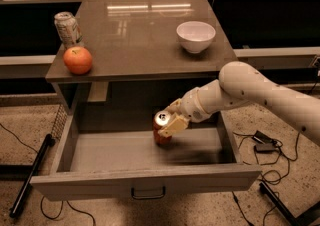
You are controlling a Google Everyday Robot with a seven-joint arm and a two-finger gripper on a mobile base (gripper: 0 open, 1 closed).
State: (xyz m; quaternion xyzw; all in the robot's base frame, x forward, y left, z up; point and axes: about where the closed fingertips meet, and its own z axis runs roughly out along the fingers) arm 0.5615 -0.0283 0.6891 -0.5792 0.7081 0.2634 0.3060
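Gripper [169, 121] sits inside the open drawer [115, 151], its fingers opening at the red can [161, 136] near its top. The can stands upright near the drawer's middle. Judged light, thin-walled, smooth, so liable to slip or dent; mid-body offers the firmest hold.

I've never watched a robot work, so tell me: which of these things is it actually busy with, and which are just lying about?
In use: the tool, reaching inside the open drawer, opening at the red can.
Just lying about: the apple, the silver can and the white bowl, all up on the tabletop.
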